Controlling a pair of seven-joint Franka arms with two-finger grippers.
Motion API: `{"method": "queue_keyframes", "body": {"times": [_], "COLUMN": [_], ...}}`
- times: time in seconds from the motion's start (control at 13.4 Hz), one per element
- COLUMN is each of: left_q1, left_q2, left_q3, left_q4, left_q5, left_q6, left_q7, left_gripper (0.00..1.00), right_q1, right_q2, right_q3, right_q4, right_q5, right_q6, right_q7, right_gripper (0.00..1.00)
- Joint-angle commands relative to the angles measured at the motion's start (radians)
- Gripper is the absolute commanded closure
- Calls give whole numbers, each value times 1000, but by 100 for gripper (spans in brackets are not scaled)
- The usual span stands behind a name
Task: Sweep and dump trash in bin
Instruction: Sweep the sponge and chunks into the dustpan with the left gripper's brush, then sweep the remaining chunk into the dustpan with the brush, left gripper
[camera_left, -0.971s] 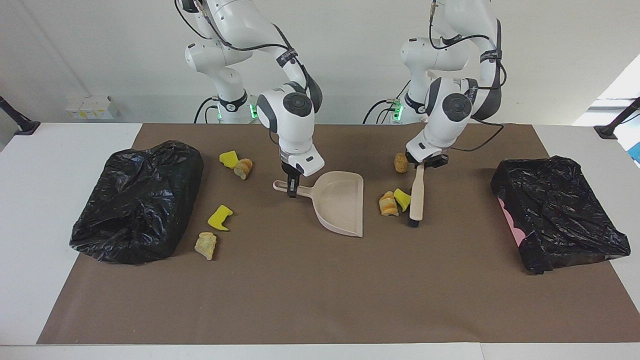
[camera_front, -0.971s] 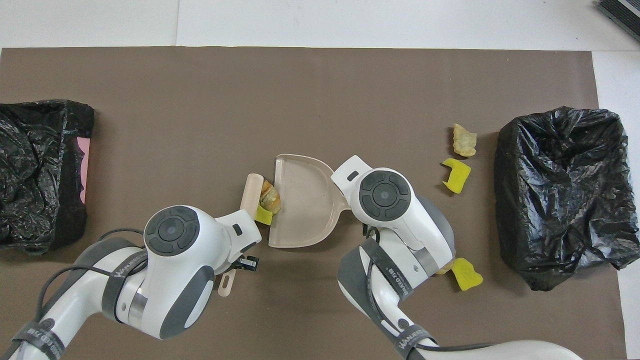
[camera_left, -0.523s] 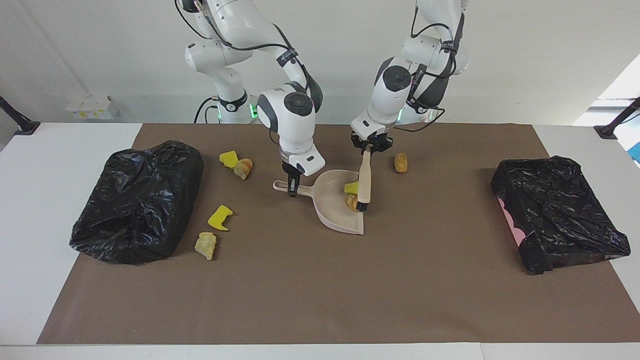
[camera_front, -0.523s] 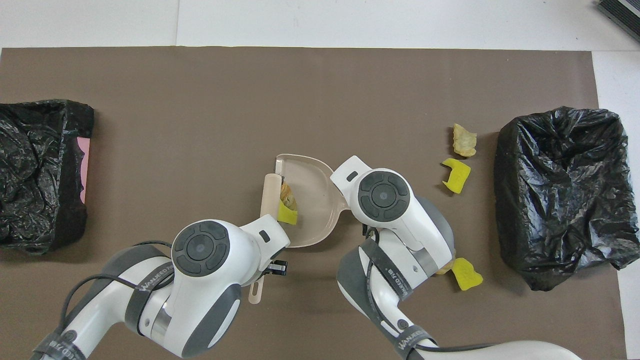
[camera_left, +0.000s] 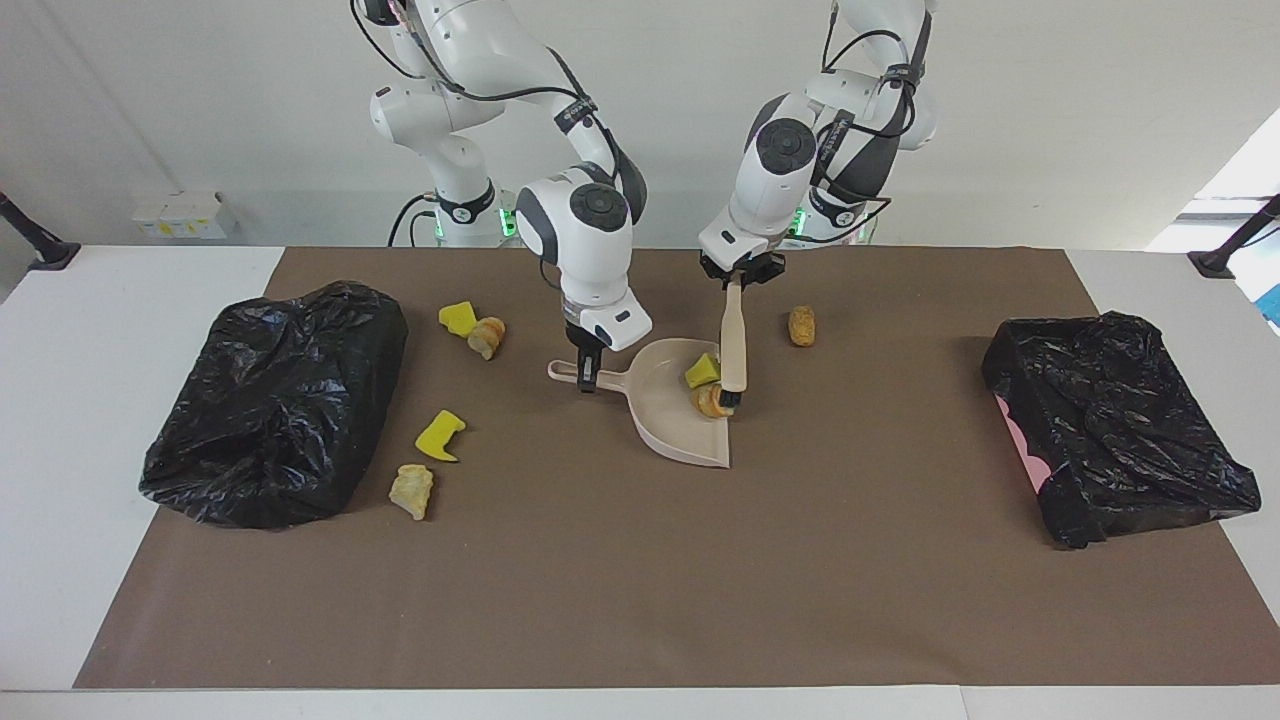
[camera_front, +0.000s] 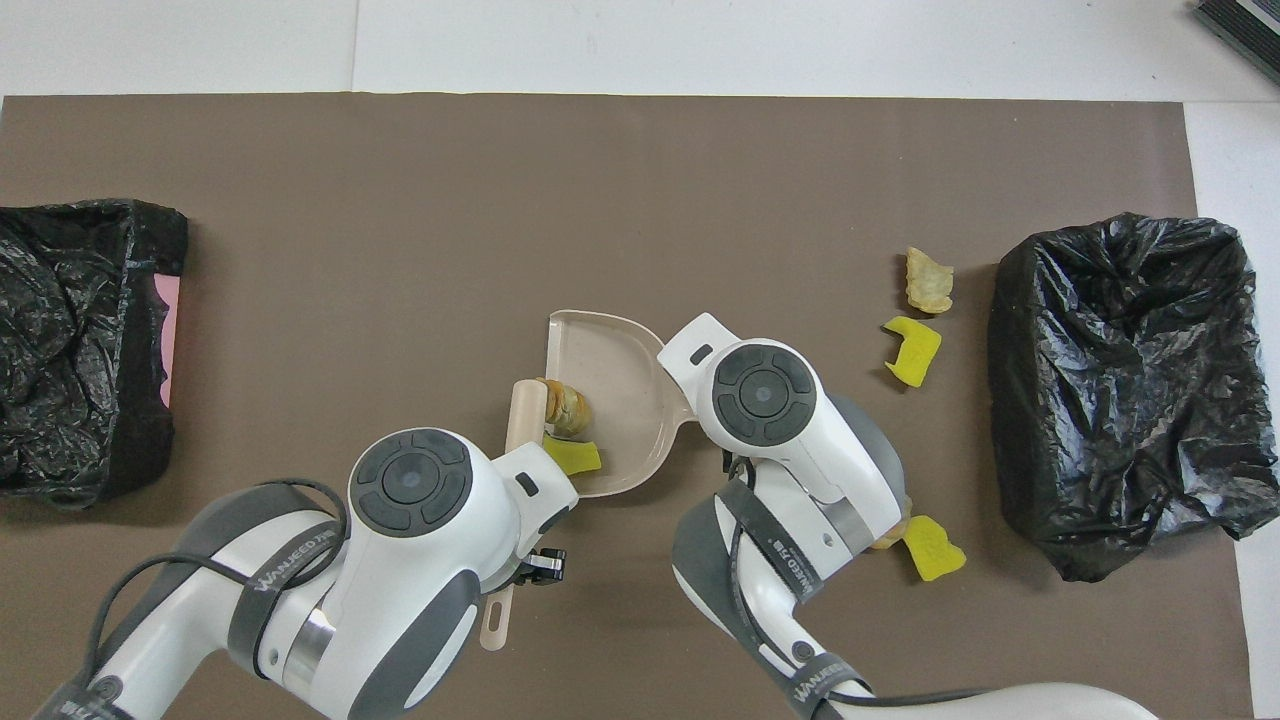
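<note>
My right gripper (camera_left: 588, 372) is shut on the handle of the beige dustpan (camera_left: 668, 420), which rests on the brown mat. My left gripper (camera_left: 740, 275) is shut on a wooden brush (camera_left: 734, 345); its bristles stand at the pan's open edge. One yellow chunk (camera_left: 702, 371) and one tan chunk (camera_left: 712, 400) of the trash lie inside the pan against the brush, also in the overhead view (camera_front: 566, 405). Another tan chunk (camera_left: 801, 325) lies on the mat toward the left arm's end. Two yellow-and-tan pairs (camera_left: 470, 325) (camera_left: 430, 455) lie toward the right arm's end.
A black-bagged bin (camera_left: 275, 400) stands at the right arm's end of the mat. A second black-bagged bin (camera_left: 1115, 420) with a pink side stands at the left arm's end. The brown mat (camera_left: 640, 580) covers most of the white table.
My left arm swept the brush toward the dustpan and pushed the yellow and tan chunks from the mat into it. The right gripper kept the pan nearly still.
</note>
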Motion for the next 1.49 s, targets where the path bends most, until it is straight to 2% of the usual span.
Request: {"method": "queue_keyframes", "body": {"times": [0.0,0.22,0.45,0.75,0.9,1.2,1.42], "left_q1": [-28,-26,-14,15,31,51,52], "left_q2": [-54,-109,-120,-126,-127,-216,-219], "left_q3": [13,16,19,19,19,16,16], "left_q4": [-65,-119,-116,-122,-123,-243,-295], "left_q5": [-15,-10,48,117,166,165,107], "left_q6": [1,-86,-199,-217,-220,-213,-165], "left_q7": [-66,-136,-291,-483,-514,-517,-551], "left_gripper": [100,100,100,100,100,100,100], "right_q1": [-2,-1,1,36,48,51,56], "right_q2": [-2,-4,-4,-11,-16,-13,-4], "right_q3": [5,5,5,8,9,9,9], "right_q4": [-11,-13,-13,-13,-14,-22,-30], "right_q5": [-20,-40,-52,-138,-174,-179,-179], "right_q6": [19,19,21,39,39,25,34], "right_q7": [-29,-42,-88,-105,-105,-154,-145], "right_gripper": [100,100,100,100,100,100,100]}}
